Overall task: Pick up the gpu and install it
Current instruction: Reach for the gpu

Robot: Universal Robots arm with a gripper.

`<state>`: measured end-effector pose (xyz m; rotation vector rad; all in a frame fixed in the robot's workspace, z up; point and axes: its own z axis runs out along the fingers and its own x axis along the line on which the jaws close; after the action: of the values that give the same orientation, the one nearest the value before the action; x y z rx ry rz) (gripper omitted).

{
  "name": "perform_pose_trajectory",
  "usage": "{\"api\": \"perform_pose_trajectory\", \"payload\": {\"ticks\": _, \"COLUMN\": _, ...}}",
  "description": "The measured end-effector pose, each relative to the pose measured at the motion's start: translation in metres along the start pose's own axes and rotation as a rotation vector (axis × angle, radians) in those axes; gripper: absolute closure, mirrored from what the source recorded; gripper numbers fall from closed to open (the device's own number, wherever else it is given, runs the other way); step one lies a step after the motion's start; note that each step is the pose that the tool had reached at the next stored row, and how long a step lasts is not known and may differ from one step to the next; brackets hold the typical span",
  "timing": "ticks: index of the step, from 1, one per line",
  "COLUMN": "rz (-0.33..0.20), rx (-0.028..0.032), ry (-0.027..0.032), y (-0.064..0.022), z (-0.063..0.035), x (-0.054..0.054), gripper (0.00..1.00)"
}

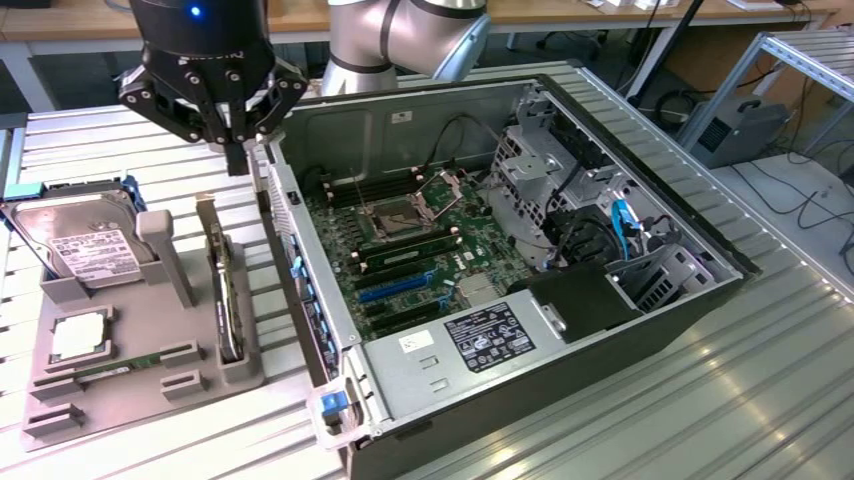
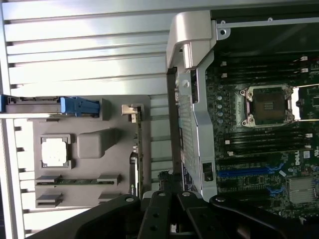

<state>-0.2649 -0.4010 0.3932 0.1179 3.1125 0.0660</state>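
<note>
- While the black robot claw hangs pinched shut and empty near a corner of the open black computer case, nothing's grabbed.
- The thin dark gpu card with silvery bracket stands on edge in the grey plastic holder tray, just beside the case.

Ribbed metal tbl, wood desks bkgd, floor cables

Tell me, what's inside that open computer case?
A green motherboard with a processor socket, a labelled power supply and a metal drive cage. Whatever lies beneath the power supply and cage is hidden.
</note>
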Motion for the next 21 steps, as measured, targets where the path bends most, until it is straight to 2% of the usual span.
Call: {"api": "perform_pose_trajectory", "payload": {"ticks": 21, "rz": 0.0, "rx": 0.0, "ry": -0.0001, "y": -0.0005, "z": -0.0002, "x": 0.006, "gripper": 0.89}}
